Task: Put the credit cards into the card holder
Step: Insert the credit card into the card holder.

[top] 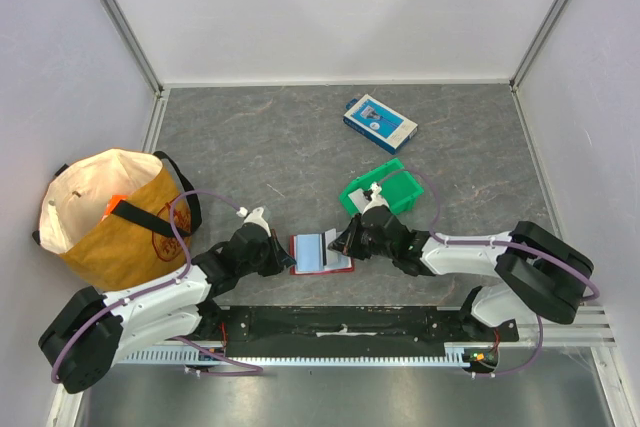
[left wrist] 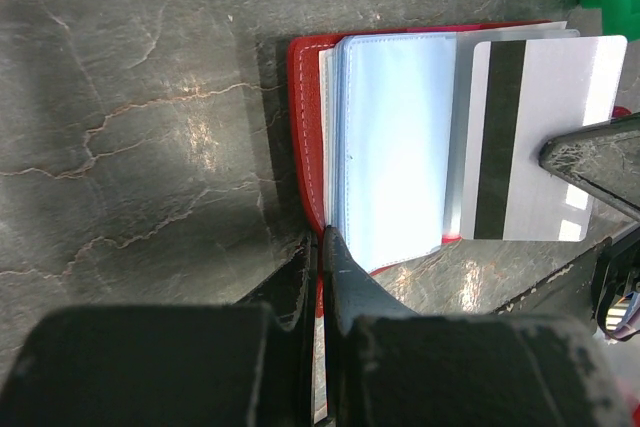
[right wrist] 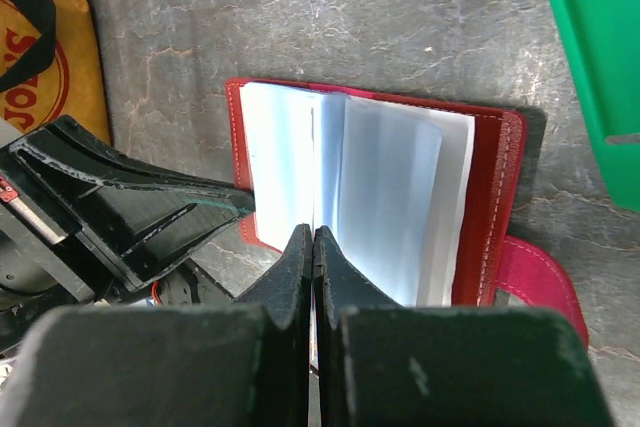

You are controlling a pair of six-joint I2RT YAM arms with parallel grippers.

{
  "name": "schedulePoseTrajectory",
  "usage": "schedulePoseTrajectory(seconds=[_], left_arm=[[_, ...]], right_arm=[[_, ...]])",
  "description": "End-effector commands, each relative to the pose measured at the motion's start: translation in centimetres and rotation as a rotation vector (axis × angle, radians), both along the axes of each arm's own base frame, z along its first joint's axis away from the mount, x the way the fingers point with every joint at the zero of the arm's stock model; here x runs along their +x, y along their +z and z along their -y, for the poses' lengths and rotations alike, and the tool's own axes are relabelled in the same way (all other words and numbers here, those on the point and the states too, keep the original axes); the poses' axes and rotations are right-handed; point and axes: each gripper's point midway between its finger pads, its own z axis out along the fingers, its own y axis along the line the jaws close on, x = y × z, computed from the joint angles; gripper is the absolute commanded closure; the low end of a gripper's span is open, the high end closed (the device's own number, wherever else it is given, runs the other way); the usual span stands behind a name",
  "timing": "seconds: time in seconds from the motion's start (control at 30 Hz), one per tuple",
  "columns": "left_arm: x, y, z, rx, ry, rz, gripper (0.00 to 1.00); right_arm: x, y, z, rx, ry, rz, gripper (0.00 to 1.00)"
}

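Note:
The red card holder (top: 297,249) lies open near the table's front edge, its clear sleeves fanned up (left wrist: 400,137). My left gripper (left wrist: 322,239) is shut on the holder's left red cover (left wrist: 305,127), pinning that edge. In the left wrist view, a white credit card (left wrist: 545,107) with a black magnetic stripe lies over the holder's right side, partly over a clear sleeve. My right gripper (left wrist: 548,153) is shut on the card's outer edge. In the right wrist view the right gripper (right wrist: 314,234) points at the open sleeves of the holder (right wrist: 490,197), and the card shows only edge-on.
A green plastic bin (top: 385,187) stands just behind the right gripper. A blue-and-white box (top: 380,117) lies further back. A tan and white cloth bag (top: 110,217) sits at the left, beside the left arm.

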Motion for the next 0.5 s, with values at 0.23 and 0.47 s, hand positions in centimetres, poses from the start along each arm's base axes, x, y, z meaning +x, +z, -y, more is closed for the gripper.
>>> schedulePoseTrajectory(seconds=[0.23,0.47], left_arm=[[0.1,0.1,-0.1,-0.001,0.020,-0.001,0.98],[0.1,0.4,0.0,-0.012,0.013,0.012,0.98]], right_arm=[[0.0,-0.3,-0.1,0.024,-0.015,-0.005,1.00],[0.1,-1.0,-0.3,0.027,-0.015,-0.012,1.00]])
